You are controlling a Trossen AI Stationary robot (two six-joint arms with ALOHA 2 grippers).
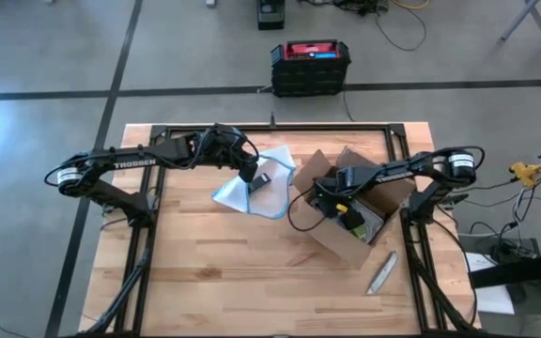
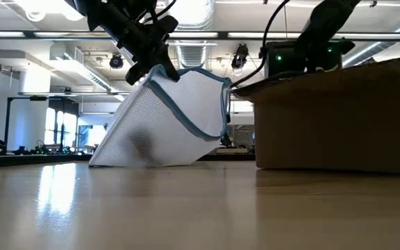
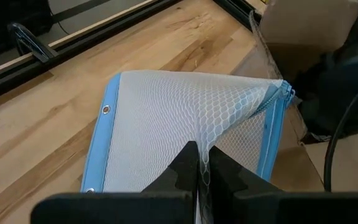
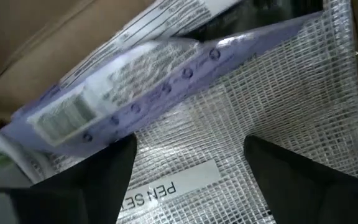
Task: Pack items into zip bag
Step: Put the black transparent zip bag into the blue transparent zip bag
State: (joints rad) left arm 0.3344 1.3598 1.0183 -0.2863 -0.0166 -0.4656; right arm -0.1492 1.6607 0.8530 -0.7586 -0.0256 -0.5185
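One wooden table [image 1: 252,272] holds everything. Two dark arms reach in over it, one from each side.

One brown cardboard box [image 1: 360,211] sits open on the right part of the table. The right claw [image 4: 188,165] is down inside this box with its two fingers spread wide, holding nothing. Under it lie one clear mesh pouch [image 4: 278,93] with a white label (part of it reads "PEN SE") and one flat purple-edged packet [image 4: 129,87] on top of the pouch.

One zip bag [image 1: 256,183] with a blue edge is just left of the box. It is made of white netting. The left claw [image 3: 199,163] is pinched tight on the bag's top edge and holds it up, so the bag stands tilted with its low side on the table.

One slim grey tool [image 1: 380,273] lies on the table near the box.
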